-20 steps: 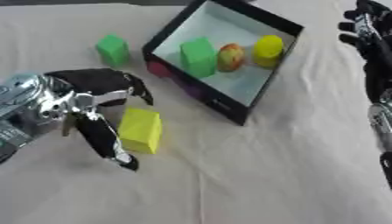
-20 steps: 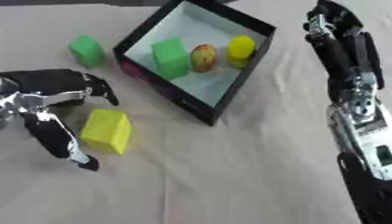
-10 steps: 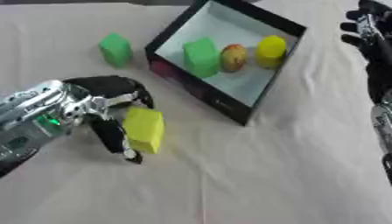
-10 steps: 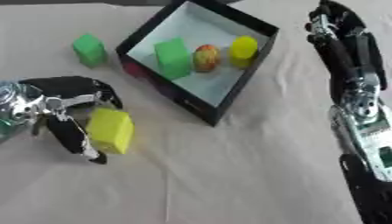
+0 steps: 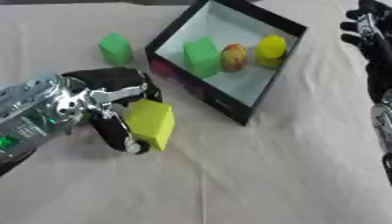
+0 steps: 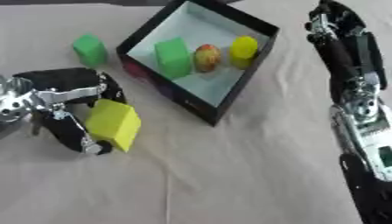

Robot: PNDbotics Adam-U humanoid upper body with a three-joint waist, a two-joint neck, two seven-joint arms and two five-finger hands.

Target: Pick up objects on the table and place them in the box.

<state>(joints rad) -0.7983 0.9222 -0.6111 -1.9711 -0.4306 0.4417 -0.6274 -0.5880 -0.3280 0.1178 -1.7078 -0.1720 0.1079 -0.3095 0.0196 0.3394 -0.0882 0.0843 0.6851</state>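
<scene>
Yellow block (image 5: 151, 123) sits pinched between the left hand's (image 5: 107, 94) curled fingers and thumb.

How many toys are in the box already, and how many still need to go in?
Three are in the box: a green block, a reddish ball and a yellow piece. The left hand is curled round the yellow block. A green block waits on the table. The right hand is idle by the far right edge.
</scene>
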